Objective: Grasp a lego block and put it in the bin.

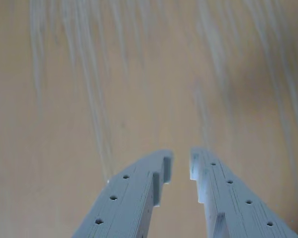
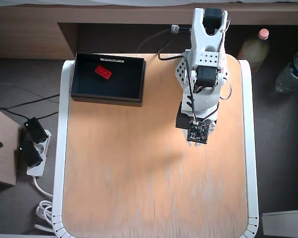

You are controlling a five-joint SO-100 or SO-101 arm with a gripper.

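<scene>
Currently, reading the overhead view left to right: the bin point(image 2: 109, 79) sits in the upper left of the frame, at the far left corner of the table point(image 2: 139, 188), its long axis running left-right across the picture and its white label strip on the upper long edge. The lego block point(image 2: 103, 72) lies inside the bin, on the black floor in the left-centre part, turned slightly off the bin's axis, apart from the walls as far as can be told. To the right, in the upper centre-right of the frame, stands the arm, folded over itself; the gripper point(image 2: 197, 144) hangs below the wrist camera board, over bare wood, well apart from the bin. So the block lies up and to the left of the gripper in this view, with the bin's right short wall between them. In the wrist view the gripper point(image 1: 181, 161) enters from the lower edge; the jaws stand slightly parted, a narrow gap of tabletop visible between the tips, nothing held. Only blurred bare wood shows ahead of them; neither block nor bin appears there. Judgement: the block already rests in the bin, so the task reads as done or nearly so, and no further grasp seems called for.
</scene>
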